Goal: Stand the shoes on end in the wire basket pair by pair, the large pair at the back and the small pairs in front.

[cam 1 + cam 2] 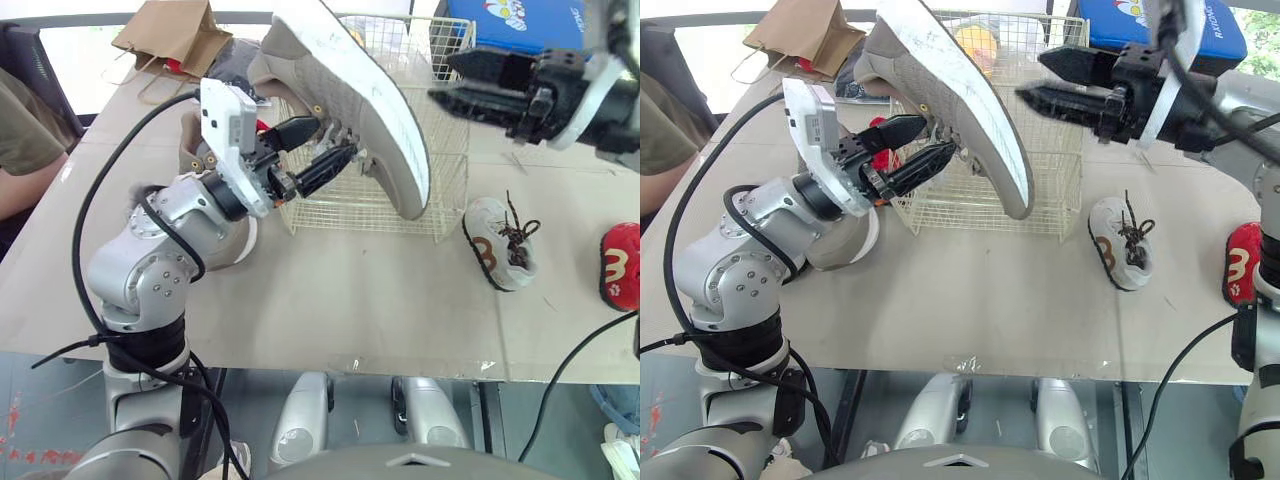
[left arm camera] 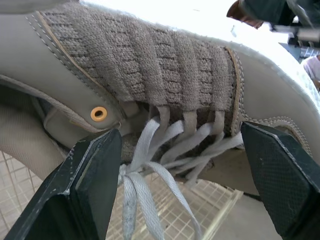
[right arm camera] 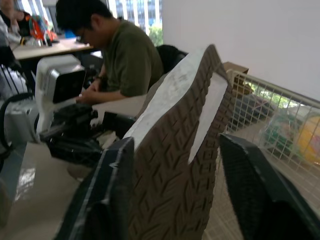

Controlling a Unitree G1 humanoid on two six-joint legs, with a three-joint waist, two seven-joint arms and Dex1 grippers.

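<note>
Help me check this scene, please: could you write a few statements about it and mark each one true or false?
1. The left gripper holds the large beige shoe tilted in the air by the wire basket. True.
2. The right gripper is shut. False: its fingers are spread open near the shoe's sole.
3. A small white shoe lies on the table, to the right of the basket. True.
4. The brown paper bag lies at the table's right end. False: it lies at the far left corner.
</note>
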